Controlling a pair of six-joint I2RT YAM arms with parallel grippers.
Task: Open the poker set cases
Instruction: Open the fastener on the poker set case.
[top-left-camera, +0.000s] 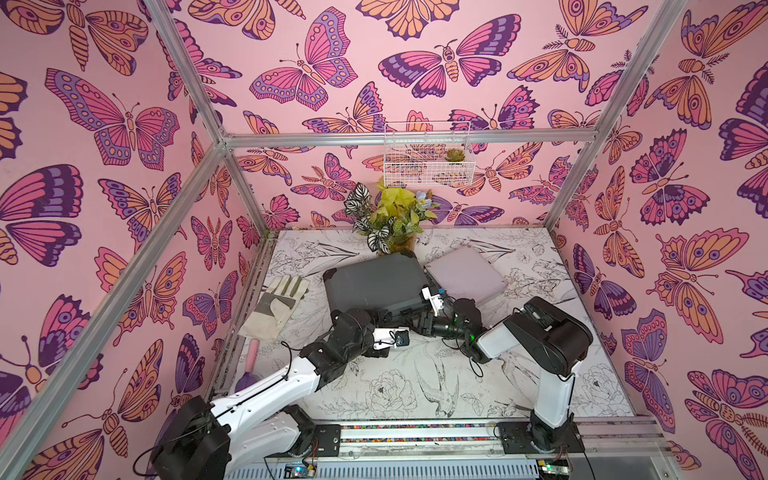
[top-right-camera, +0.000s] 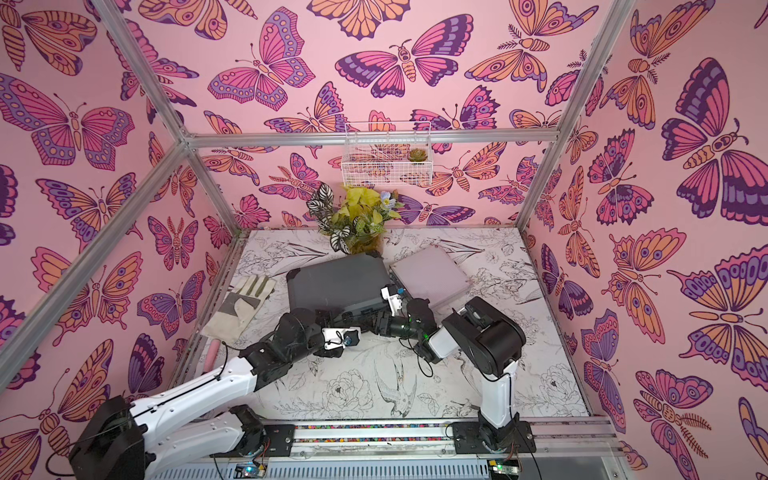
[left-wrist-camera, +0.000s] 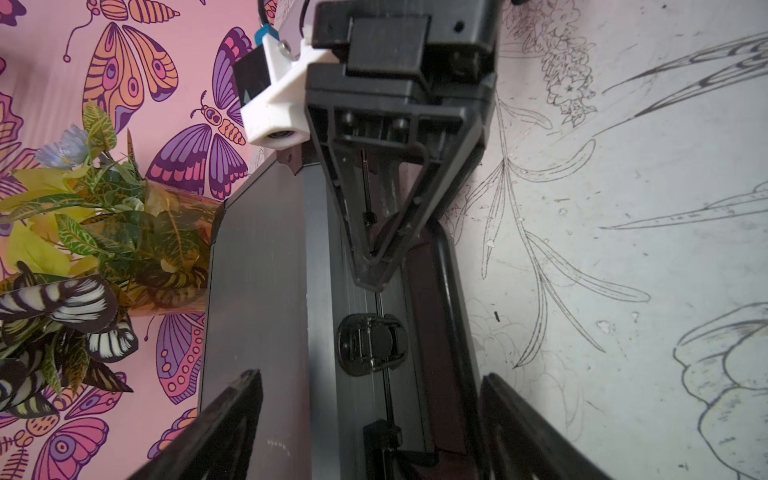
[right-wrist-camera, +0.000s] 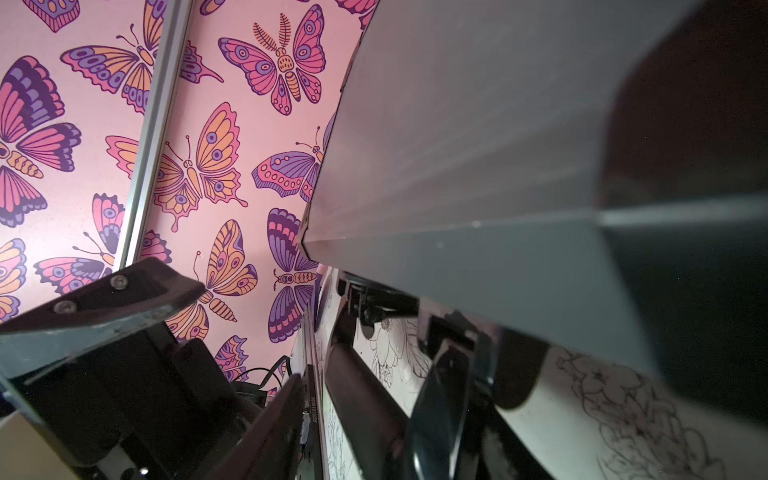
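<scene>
Cases are both found on the upper part of the table, near the middle of both top views. The dark grey case lies flat with its lid down. Its long axis is laid left to right across the frame, the right end set slightly higher, and its latch side is turned toward the lower edge of the frame. Just to its right the silvery-pink case is laid closed and turned corner-on like a diamond; whether the two touch cannot be told.

In the left wrist view the grey case's front wall is seen lengthwise, with the seam as a thin line, a black latch on it and a dark handle beside it. The left gripper is held over that wall with its fingers spread wide, one to each side, nothing clasped. The right gripper is set with a fingertip at the seam beyond the latch. Its fingers are seen apart in the right wrist view, with no grip made out.

A potted plant stands just behind the grey case, a work glove lies to its left, and a wire basket is hung on the back wall.
</scene>
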